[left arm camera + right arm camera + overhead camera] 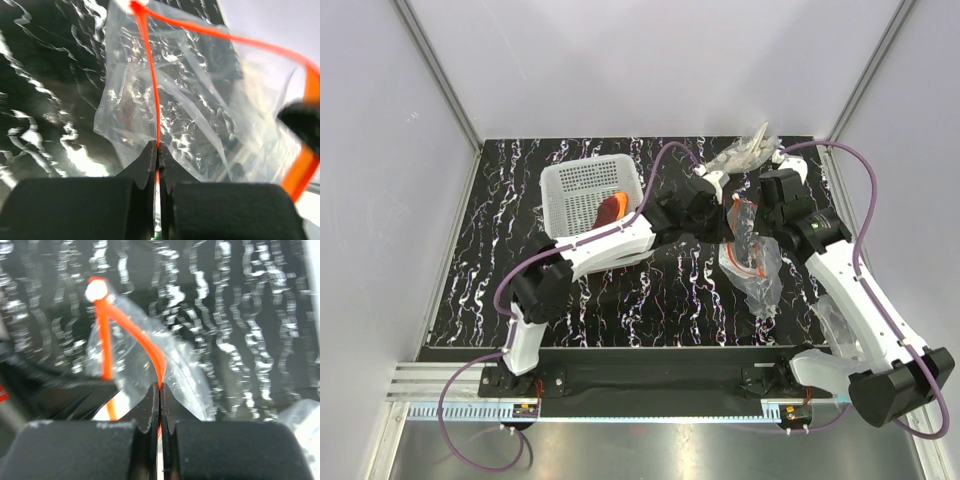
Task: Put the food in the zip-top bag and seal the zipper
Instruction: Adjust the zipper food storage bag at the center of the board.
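The zip-top bag (752,262) hangs crumpled over the table right of centre, its mouth held up between both grippers. My left gripper (723,216) is shut on one side of the orange-red zipper (152,85), with the strip pinched between the fingertips (150,156). My right gripper (756,208) is shut on the other side of the zipper (150,347). The mouth is spread open between the two strips. The bag (200,105) looks clear inside; small red marks show low in it. A red-orange food piece (612,210) lies in the white basket (582,176). Other food is hidden.
A greyish clear plastic wad (746,150) lies at the back right, close behind the grippers. Another clear plastic piece (840,325) lies under the right arm near the front. The basket stands back left, next to the left forearm.
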Controlling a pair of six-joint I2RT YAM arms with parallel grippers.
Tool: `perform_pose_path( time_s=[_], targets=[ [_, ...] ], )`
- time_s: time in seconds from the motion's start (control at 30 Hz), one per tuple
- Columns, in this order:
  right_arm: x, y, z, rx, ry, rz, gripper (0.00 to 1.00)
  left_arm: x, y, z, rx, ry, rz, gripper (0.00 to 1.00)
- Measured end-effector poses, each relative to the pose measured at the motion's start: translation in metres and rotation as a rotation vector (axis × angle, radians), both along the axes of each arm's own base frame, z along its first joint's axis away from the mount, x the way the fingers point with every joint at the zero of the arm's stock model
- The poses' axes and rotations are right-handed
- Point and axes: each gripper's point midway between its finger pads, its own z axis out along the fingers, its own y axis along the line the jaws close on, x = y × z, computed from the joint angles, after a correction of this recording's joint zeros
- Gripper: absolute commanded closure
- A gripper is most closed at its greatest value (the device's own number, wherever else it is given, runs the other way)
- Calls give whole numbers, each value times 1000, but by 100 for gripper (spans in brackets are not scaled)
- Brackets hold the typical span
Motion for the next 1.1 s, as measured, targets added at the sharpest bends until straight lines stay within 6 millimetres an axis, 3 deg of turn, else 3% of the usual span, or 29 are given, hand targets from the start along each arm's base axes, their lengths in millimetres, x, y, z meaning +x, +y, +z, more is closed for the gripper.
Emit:
perform_pose_path(
  time_s=[0.13, 0.23, 0.5, 0.6, 0.7, 0.9, 1.1],
  targets=[
    [8, -14, -11, -104, 27, -44, 100, -4, -2, -9, -88, 92, -28, 100],
    [13, -9, -20, -157, 45, -35, 100, -6, 4, -25, -115, 134, -35, 100],
    [1, 59, -53, -117, 38, 142, 100, -38, 59, -88, -45, 274, -28, 100],
    [-4, 79, -60, -63, 37, 184, 100, -46, 79, -85, -19, 259, -27, 100],
    [-7, 90, -73, -29, 36, 195, 100, -53, 92, -71, -17, 217, -41, 100],
    [-21, 81, -111, -56, 101, 173, 100, -63, 106, -50, -9, 163, -67, 100],
    [-17, 73, -98, -87, 67, 145, 97, -63, 121, -49, 35, 154, -57, 100]
  ],
)
